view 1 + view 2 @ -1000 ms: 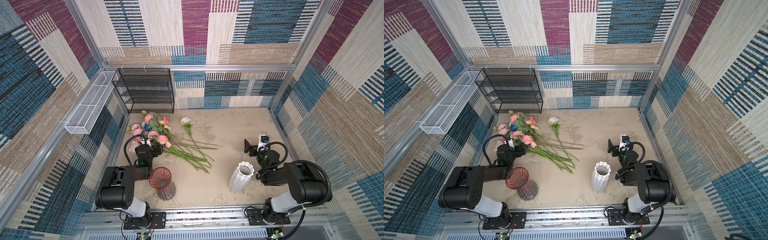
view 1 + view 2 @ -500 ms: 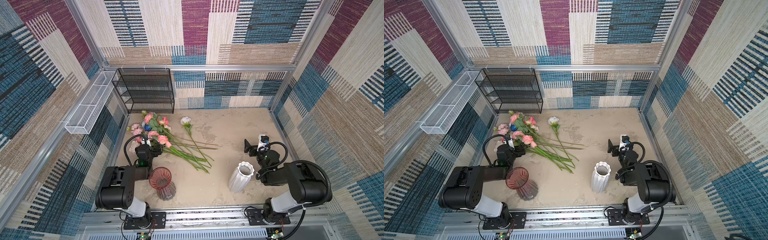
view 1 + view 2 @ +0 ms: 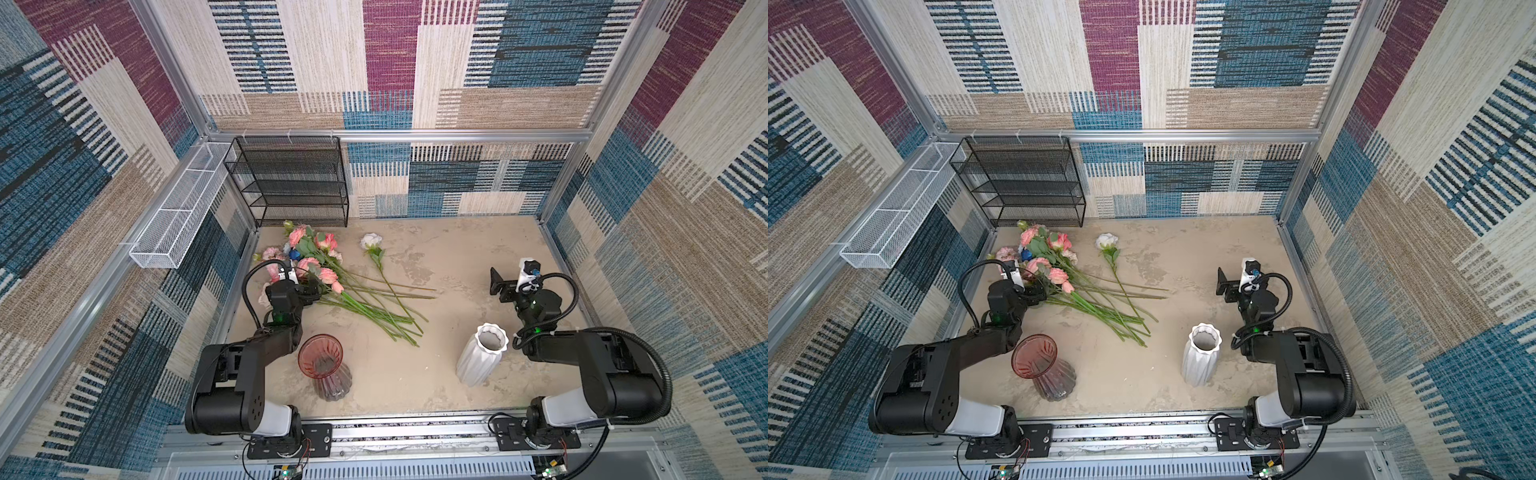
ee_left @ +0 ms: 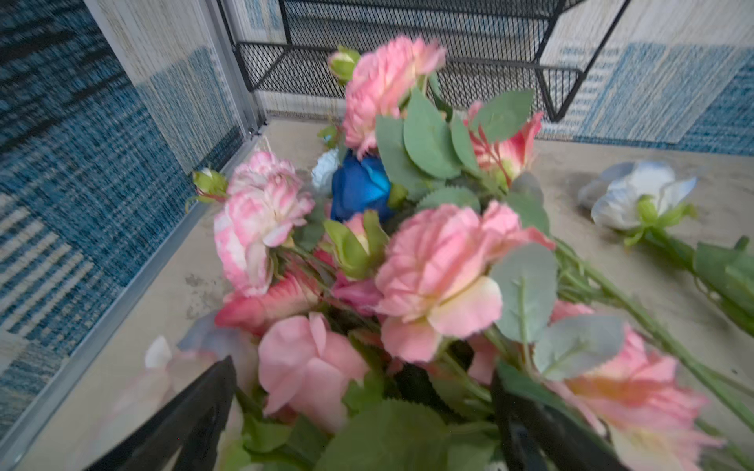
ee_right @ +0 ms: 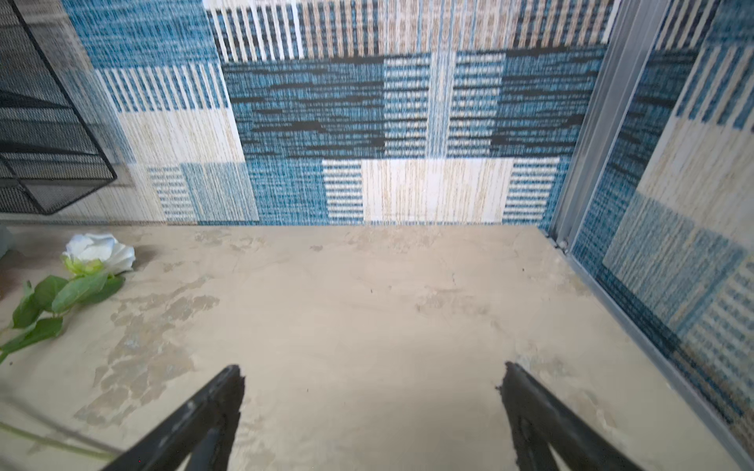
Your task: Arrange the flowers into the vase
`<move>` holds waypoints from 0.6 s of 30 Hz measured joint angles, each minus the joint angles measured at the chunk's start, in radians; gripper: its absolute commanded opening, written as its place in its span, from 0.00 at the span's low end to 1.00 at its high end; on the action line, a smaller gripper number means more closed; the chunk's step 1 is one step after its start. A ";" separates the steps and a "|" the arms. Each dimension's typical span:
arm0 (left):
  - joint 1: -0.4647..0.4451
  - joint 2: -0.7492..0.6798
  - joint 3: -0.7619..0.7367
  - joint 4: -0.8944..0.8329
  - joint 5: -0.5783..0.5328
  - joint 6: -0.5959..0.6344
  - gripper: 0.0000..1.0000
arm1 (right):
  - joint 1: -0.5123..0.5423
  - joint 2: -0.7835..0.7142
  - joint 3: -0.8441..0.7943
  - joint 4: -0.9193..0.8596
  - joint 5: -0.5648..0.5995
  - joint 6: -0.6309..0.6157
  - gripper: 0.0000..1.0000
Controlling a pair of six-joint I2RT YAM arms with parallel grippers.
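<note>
The flowers (image 3: 316,266) (image 3: 1050,266) lie in a bunch at the table's left, pink, peach and one dark blue head toward the back, green stems fanning toward the middle. A white rose (image 3: 371,240) (image 5: 100,250) lies apart to their right. My left gripper (image 3: 309,291) (image 4: 361,371) is open, above the near edge of the bunch, with pink blooms and leaves between its spread fingers. A pink glass vase (image 3: 322,361) stands upright at front left and a white ribbed vase (image 3: 484,353) at front right. My right gripper (image 3: 498,286) (image 5: 371,369) is open over bare table with nothing between its fingers.
A black mesh shelf rack (image 3: 291,183) stands against the back wall behind the flowers. A white wire basket (image 3: 183,216) hangs on the left wall. Patterned walls close in the table on three sides, and a metal rail (image 3: 415,432) runs along the front.
</note>
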 measured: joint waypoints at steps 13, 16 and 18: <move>0.021 -0.167 0.210 -0.360 -0.072 -0.068 0.99 | 0.000 -0.189 0.167 -0.347 0.211 0.131 1.00; 0.020 -0.247 0.230 -0.393 -0.091 -0.125 0.99 | 0.000 -0.188 0.265 -0.489 0.318 0.276 1.00; 0.021 -0.293 0.248 -0.421 -0.137 -0.204 0.99 | -0.009 -0.175 0.365 -0.658 0.390 0.440 1.00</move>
